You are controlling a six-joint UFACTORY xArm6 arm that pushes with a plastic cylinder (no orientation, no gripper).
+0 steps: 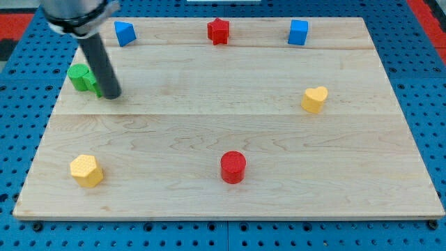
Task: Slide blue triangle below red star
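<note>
Blue triangle sits near the top-left corner of the wooden board, on the same row along the top edge as the red star and the blue cube. My tip is moving near the left edge, touching the right side of the green block, below the triangle and apart from it; the rod has no jaws. Near the right edge lies the yellow heart, and toward the bottom edge the red cylinder and the yellow hexagon.

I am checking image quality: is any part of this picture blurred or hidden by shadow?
Camera view: lighting is even and the blocks are sharp with faint shadows; only the arm at the top left looks blurred. My tip is blurred too, partly covering the green block.
</note>
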